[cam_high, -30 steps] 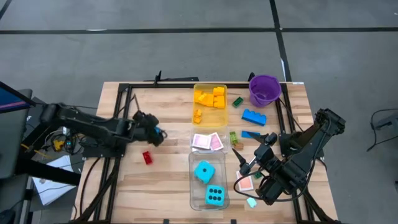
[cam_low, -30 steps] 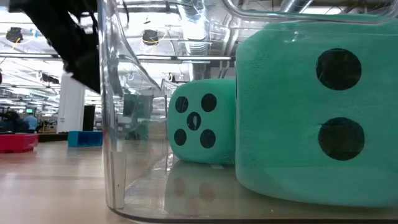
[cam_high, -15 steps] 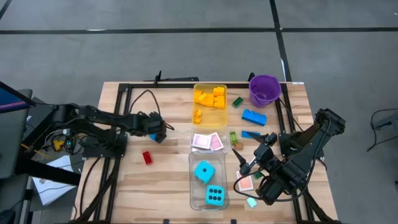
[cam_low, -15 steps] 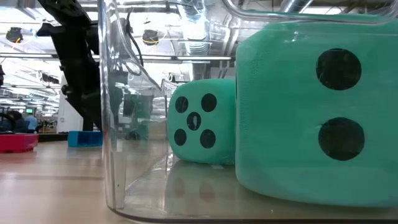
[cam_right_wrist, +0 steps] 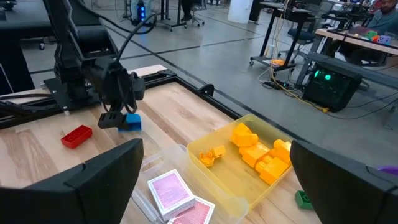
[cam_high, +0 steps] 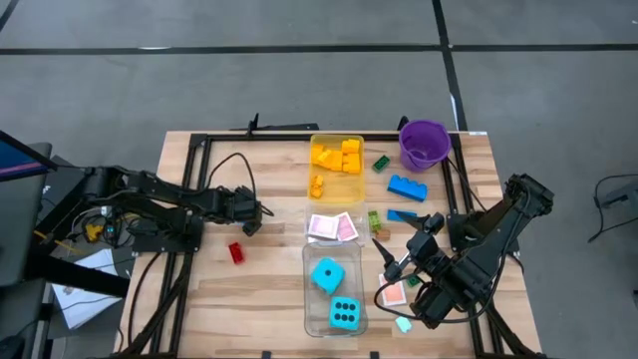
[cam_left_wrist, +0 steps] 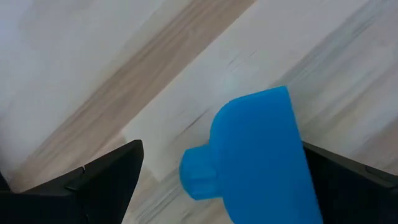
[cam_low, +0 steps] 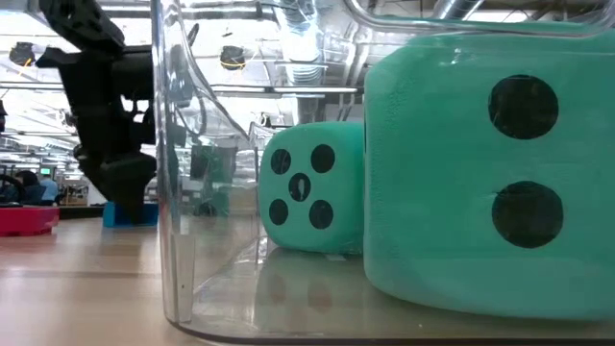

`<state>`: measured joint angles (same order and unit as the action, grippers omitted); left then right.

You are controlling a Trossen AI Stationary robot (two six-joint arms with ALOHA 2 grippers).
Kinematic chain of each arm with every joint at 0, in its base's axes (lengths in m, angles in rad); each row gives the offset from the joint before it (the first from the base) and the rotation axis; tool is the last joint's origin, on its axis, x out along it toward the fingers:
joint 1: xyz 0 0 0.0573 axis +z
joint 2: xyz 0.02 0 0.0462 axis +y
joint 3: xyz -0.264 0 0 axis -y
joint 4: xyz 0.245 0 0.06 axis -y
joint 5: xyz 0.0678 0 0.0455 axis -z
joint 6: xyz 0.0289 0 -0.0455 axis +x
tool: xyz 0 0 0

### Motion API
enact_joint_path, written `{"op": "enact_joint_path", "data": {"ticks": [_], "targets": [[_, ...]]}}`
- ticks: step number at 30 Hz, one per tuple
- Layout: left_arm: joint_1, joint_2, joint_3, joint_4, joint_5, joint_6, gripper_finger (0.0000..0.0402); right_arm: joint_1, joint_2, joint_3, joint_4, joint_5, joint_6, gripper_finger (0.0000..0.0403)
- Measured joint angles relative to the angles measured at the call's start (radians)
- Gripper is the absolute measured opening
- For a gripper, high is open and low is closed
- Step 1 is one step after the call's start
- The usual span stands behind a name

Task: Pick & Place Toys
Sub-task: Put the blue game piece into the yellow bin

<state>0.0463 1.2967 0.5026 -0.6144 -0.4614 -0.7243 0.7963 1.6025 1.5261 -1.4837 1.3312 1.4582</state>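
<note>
Left gripper [cam_high: 253, 213] sits low over a small blue brick [cam_left_wrist: 258, 155] on the table [cam_high: 269, 299], jaws spread wide, 1 each side of it, nothing pinched yet. To do it well: drop straight down, keep the brick centred btwn the jaws, close on its flat sides, not the stud end. Right gripper [cam_high: 391, 261] waits w/ jaws spread near the clear tray [cam_high: 309, 261].

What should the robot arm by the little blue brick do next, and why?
Probably close the left gripper on the small blue brick. Its open fingers sit on either side of the brick, which lies on the wooden table, so it seems lined up for a grab.
</note>
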Motion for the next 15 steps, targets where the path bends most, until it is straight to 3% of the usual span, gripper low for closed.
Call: {"op": "enact_joint_path", "data": {"ticks": [5,15], "targets": [[0.000,-0.004,-0.036,0.083,0.024,0.013,0.0399,0.000,0.000,0.000,0.000,0.000,0.000,0.0398],[0.026,-0.004,-0.037,0.100,0.050,0.036,0.0389,0.000,0.000,0.000,0.000,0.000,0.000,0.0398]]}}
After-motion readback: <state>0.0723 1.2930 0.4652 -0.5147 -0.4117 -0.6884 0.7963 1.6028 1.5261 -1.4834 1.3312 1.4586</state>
